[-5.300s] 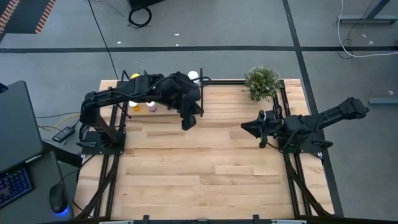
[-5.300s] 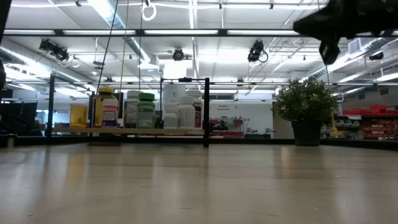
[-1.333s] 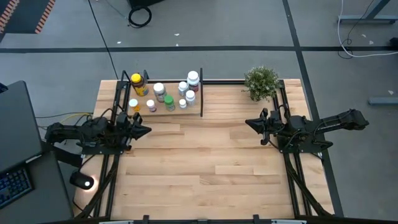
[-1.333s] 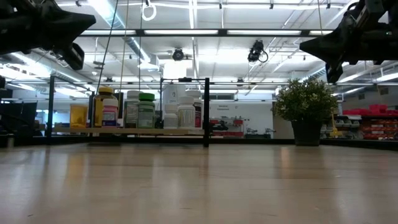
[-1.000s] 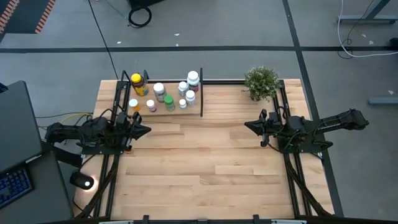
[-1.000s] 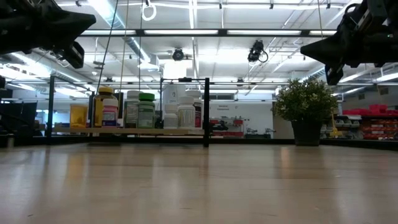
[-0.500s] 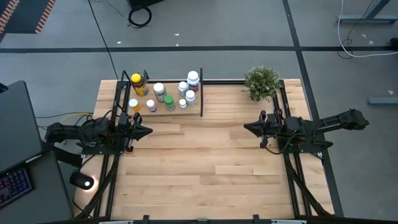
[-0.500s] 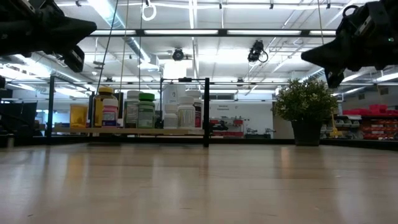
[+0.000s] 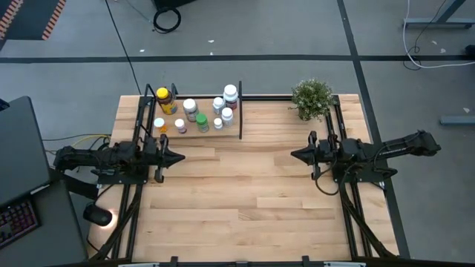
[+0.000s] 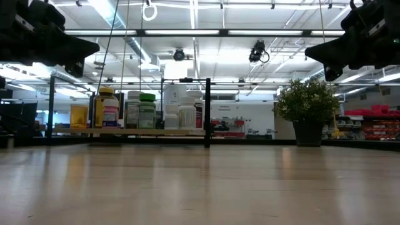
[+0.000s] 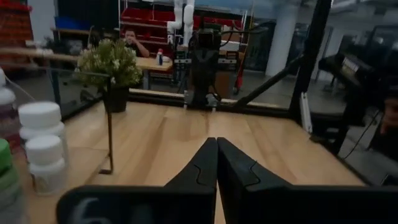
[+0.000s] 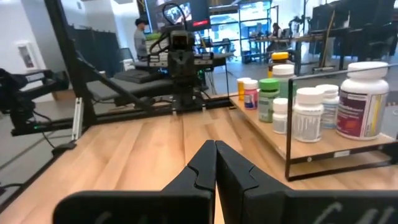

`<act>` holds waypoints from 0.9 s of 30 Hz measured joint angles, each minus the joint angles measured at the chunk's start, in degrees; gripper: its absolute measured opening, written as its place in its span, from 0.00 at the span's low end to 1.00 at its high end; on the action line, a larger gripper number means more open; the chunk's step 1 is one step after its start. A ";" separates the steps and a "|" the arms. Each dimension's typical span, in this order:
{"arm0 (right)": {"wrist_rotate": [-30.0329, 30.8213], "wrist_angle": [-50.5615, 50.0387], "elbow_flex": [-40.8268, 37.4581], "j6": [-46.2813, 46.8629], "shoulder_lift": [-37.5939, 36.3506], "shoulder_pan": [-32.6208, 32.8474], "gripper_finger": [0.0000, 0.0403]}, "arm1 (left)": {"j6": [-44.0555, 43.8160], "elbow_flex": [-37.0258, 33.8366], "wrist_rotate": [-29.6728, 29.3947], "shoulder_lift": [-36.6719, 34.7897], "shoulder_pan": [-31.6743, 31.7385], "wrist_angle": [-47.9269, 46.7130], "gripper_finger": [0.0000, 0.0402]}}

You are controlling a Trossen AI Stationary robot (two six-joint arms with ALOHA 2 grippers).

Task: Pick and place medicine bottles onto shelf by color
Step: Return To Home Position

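Note:
Several medicine bottles [image 9: 194, 111] stand upright on the shelf [image 9: 239, 119], a low pale board in a black rod frame at the table's far left. The low view shows the same row of bottles [image 10: 147, 111] on the shelf [image 10: 207, 112]. An amber yellow-capped bottle [image 9: 164, 99] stands at the shelf's far left end. My left gripper [image 9: 182, 157] is shut and empty, level above the table's left edge, near the shelf's near side. My right gripper [image 9: 292, 155] is shut and empty above the right edge. Each wrist view shows its own fingers closed: left [image 11: 217, 163], right [image 12: 215, 163].
A small green potted plant [image 9: 312, 99] stands at the far right of the table. The wide plank tabletop [image 9: 245, 200] lies between the two arms. A desk with a keyboard [image 9: 18, 222] stands left of the table. A person [image 11: 130, 42] sits in the room beyond.
Both arms stay retracted at their edges. Each wrist has turned markedly, so the grippers now sit more squarely level. The left gripper has sunk a good way. The bottles and the shelf have not moved.

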 joint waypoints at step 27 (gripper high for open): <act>-5.83 -15.89 0.00 -0.11 -13.42 -4.05 0.02 | -2.82 -0.02 -0.76 0.02 -0.02 -0.15 0.08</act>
